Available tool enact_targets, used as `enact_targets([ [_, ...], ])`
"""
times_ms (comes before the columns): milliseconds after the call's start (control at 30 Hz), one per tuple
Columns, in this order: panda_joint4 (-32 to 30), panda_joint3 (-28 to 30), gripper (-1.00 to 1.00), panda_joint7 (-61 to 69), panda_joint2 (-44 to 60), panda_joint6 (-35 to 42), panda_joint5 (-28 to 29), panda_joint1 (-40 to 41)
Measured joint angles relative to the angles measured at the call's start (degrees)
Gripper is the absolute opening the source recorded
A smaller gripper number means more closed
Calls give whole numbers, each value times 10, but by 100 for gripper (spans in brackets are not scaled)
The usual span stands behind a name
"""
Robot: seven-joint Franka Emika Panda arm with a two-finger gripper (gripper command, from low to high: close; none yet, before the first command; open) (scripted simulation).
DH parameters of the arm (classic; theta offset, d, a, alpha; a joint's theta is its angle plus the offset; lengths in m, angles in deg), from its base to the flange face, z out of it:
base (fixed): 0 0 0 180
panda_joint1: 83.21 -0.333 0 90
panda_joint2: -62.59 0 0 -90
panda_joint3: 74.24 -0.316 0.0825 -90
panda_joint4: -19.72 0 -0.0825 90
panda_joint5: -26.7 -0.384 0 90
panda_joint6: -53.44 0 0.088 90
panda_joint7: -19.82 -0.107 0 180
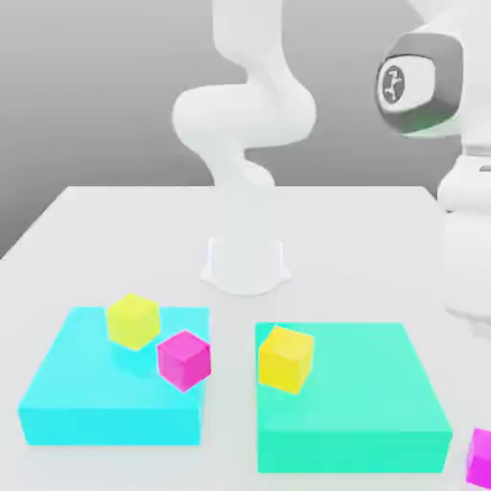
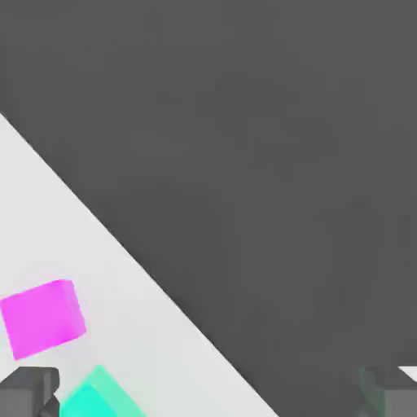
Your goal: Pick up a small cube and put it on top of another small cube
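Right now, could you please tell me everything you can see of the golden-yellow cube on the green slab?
The golden-yellow cube is a small, plain, matte block with a warm orange tint and no markings. It rests tilted rather than square, near the corner of the flat green slab at the exterior view's left, its near face slightly shaded. Only the slab touches it. It looks the same size as the magenta cube on the neighbouring cyan slab.

Bench (image 1: 115, 216) white. Cyan slab (image 1: 105, 408), teal-green slab (image 1: 364, 403). Lemon cube (image 1: 131, 319), golden cube (image 1: 285, 358), magenta cube (image 1: 183, 359); second magenta cube (image 1: 479, 456) at 4 o'clock. Arm (image 1: 245, 115) white.
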Motion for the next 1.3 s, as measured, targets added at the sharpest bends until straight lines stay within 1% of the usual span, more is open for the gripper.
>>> enact_targets([
  [200,11,-23,0,40,127,-30,30,-31],
  [333,28,-6,0,31,210,-83,57,-52],
  [367,32,-1,-100,27,227,-95,62,-57],
  [567,34,2,-100,26,235,-101,65,-59],
  [633,30,-5,-100,30,216,-86,59,-54],
  [733,15,-20,-100,44,160,-45,38,-42],
  [833,-25,3,-100,13,97,-25,13,-15],
  [1000,-102,60,-100,-66,-8,0,-17,34],
  [1167,-180,106,-100,-159,-112,25,-29,122],
  [1300,-242,128,-100,-237,-195,45,-34,166],
])
